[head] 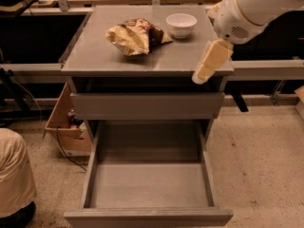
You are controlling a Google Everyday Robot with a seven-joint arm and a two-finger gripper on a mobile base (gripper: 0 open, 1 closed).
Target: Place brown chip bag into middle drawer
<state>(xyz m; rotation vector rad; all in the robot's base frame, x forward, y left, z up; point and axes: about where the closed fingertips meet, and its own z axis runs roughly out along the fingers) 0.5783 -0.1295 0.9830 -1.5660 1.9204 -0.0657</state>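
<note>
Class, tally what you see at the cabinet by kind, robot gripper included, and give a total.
Chip bag: 1
Bowl: 1
Open drawer: 1
Shut drawer: 1
Gripper, at the right front corner of the cabinet: 1
Total: 5

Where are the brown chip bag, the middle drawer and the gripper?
brown chip bag (135, 36), camera view, crumpled middle.
middle drawer (149, 186), camera view, bare floor.
gripper (202, 75), camera view, lower tip, at the right front edge of the cabinet top (90, 56).
</note>
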